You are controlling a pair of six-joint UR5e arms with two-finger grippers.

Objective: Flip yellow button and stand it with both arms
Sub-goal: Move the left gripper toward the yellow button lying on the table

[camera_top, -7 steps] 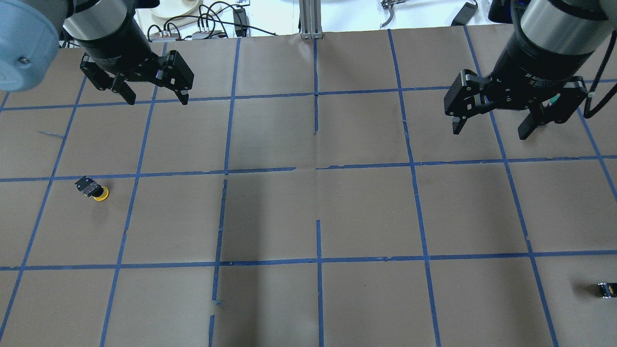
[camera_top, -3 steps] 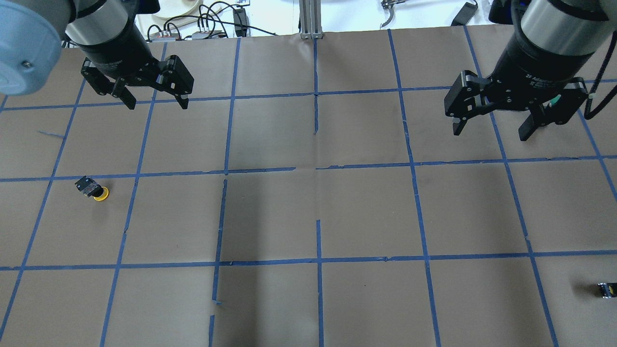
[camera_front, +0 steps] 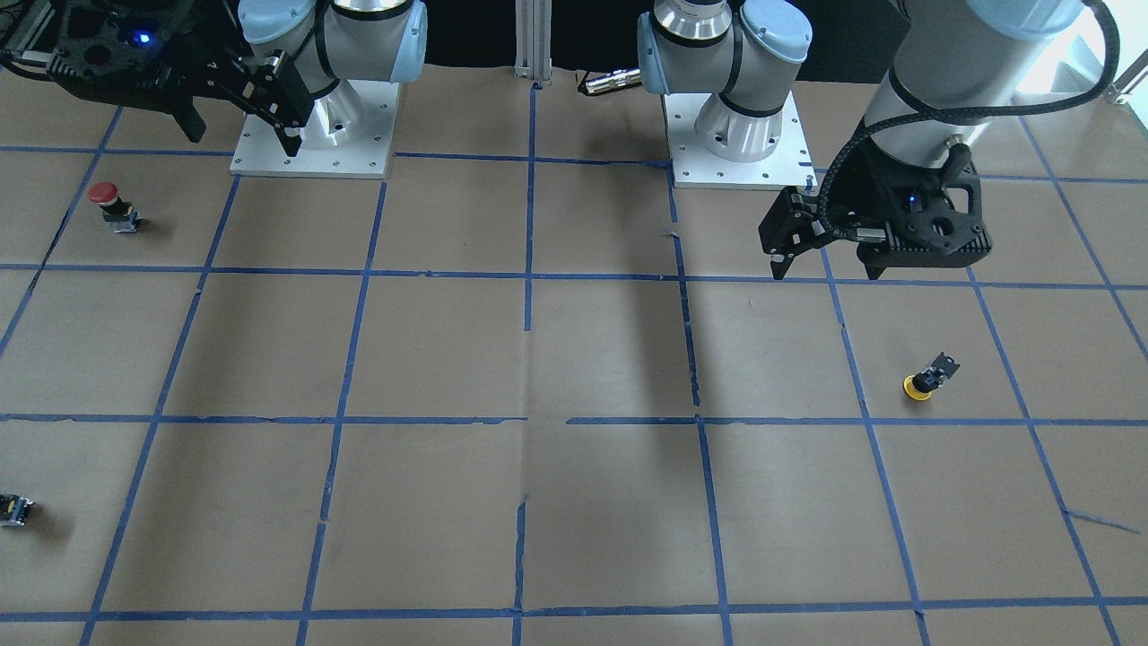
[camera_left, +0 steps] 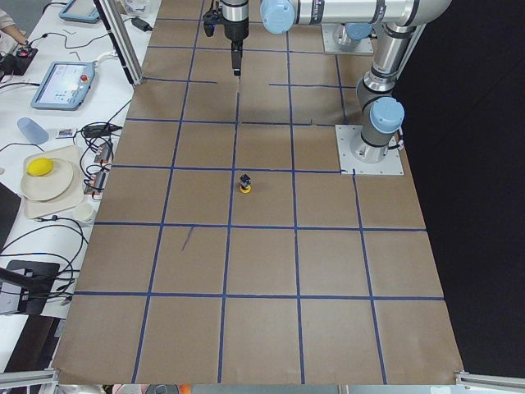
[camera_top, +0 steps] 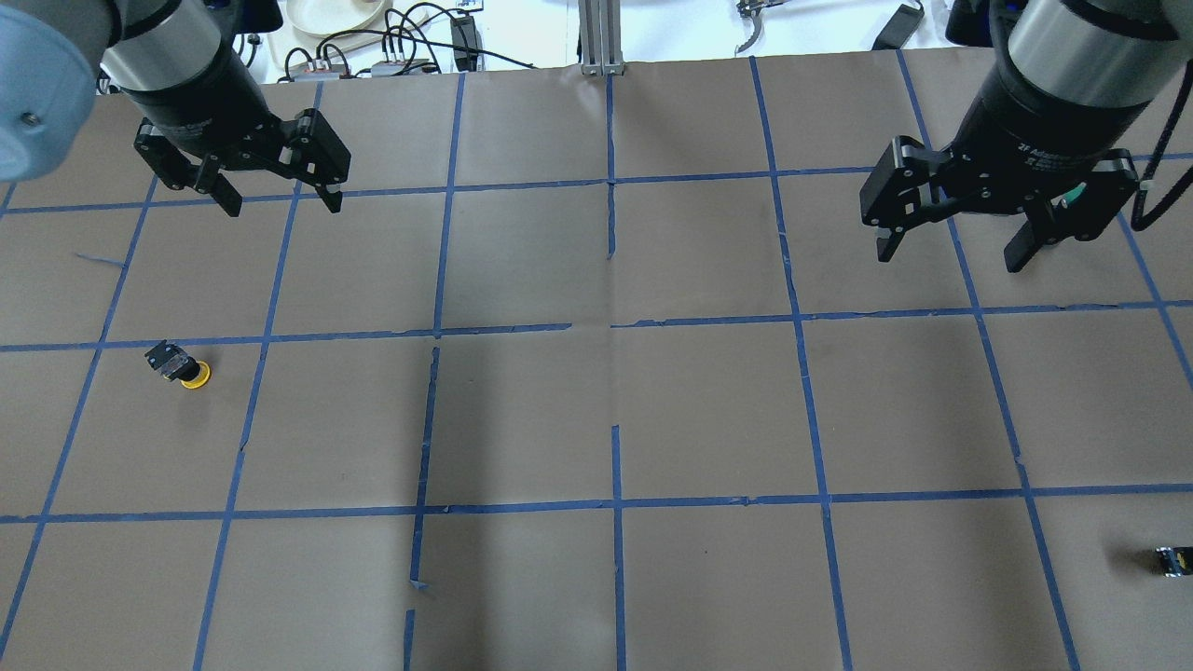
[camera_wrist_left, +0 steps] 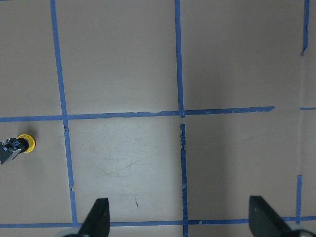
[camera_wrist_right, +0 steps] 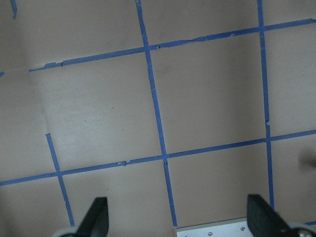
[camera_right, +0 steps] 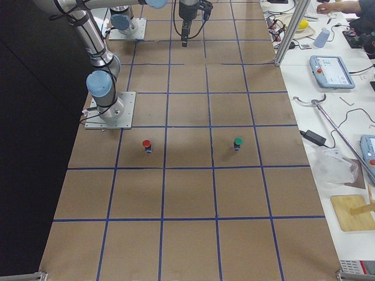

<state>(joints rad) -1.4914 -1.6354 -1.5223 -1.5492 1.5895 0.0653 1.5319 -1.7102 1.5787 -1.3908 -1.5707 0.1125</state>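
**Six Views Set Around One Gridded Table**

The table (camera_top: pixel 708 410) is seen from high above one long side in the overhead view, and steeply from the opposite side in the front-facing view. It is viewed lengthwise, from afar, by the two end cameras. Close, straight-down views of it are given by both wrist cameras. The yellow button (camera_top: pixel 179 365) is shared by the overhead, front-facing, left-end and left wrist views.

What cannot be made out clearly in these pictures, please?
Yellow button: body cut off by the left wrist view's left edge.
Small black-grey block: clipped by the overhead view's right edge, too small to identify.
Green button: partly hidden by the right gripper in the overhead view, and in the exterior right view too small for detail.
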